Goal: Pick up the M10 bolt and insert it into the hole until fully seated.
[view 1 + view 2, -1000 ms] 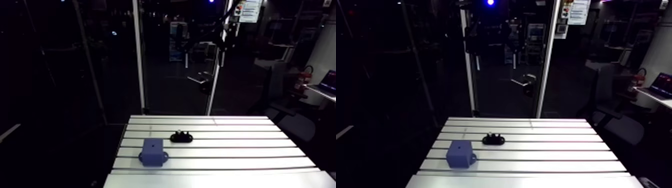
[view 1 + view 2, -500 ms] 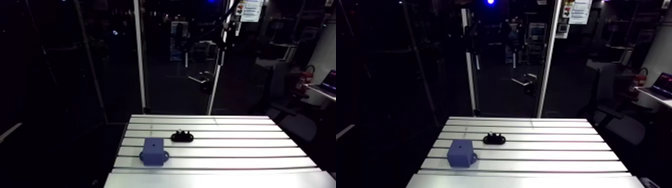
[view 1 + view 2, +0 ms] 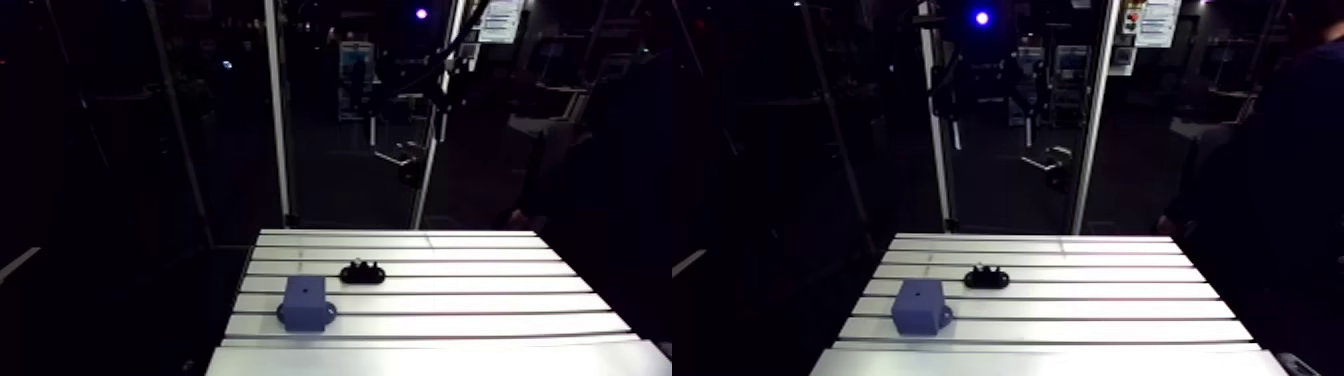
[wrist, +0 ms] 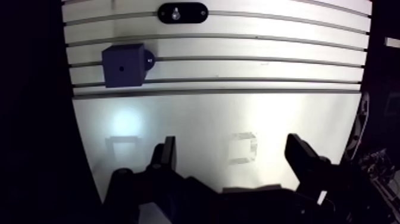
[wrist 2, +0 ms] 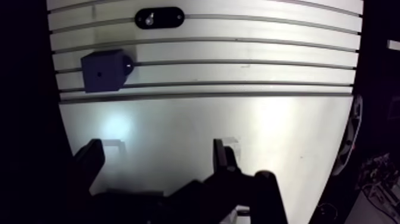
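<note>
The gripper (image 4: 233, 156) hangs released over the table (image 4: 196, 119), its two fingers (image 4: 166, 156) spread wide with only bare metal between them. It hovers above the smooth, unslotted strip, well apart from the blue block (image 4: 122, 65).

The block sits flat across the slotted part of the table, with a rounded lug sticking out of each of two opposite sides. A small dark hole (image 4: 121, 68) shows in the middle of its top face, with nothing in it.

The M10 bolt (image 4: 177, 12) is not in the block. It stands in a black oval holder (image 4: 183, 12) that lies beyond the block from the gripper, a couple of slots further on and off to the block's right, near it but not touching. From above only a small bright spot of the bolt shows at the holder's centre (in the arm view it is a pale nub on the dark base).

In the arm view a person in dark clothing (image 3: 1272, 200) stands beside the table, far from the block on its right. One hand (image 3: 1167, 225) shows just past the table's far corner.
</note>
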Robot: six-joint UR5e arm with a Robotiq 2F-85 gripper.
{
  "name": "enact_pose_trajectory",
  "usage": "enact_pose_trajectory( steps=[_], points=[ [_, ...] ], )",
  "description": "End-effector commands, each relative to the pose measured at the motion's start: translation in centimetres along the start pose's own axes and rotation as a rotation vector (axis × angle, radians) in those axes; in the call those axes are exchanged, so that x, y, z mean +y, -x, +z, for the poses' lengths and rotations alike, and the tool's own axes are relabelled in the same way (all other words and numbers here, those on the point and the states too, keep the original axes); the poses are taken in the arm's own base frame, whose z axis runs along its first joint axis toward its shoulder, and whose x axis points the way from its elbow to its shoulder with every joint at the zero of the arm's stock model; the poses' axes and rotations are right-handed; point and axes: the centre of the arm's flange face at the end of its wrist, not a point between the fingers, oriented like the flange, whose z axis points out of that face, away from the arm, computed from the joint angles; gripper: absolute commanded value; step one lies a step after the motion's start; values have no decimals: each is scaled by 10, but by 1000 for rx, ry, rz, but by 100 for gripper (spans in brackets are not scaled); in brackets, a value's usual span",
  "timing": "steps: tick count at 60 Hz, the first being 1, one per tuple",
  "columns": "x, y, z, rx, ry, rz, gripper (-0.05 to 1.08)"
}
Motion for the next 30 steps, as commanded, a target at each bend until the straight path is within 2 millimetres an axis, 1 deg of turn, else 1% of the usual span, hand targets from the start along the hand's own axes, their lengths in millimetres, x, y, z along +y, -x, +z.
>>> enact_pose_trajectory(
  steps=[1, 5, 6, 15, 19, 26, 28, 30],
  points=[
    [-1, -10, 29, 63, -4, 5, 0],
    [-2, -11, 36, 70, -4, 7, 0],
    [-2, -12, 41, 69, -4, 7, 0],
    [-3, -12, 56, 80, -4, 8, 0],
    [-7, -14, 66, 101, -8, 5, 0],
    [-11, -12, 77, 120, -13, 3, 0],
    [-13, -13, 86, 141, -30, 4, 0],
    [-14, -12, 89, 152, -38, 2, 0]
  ],
)
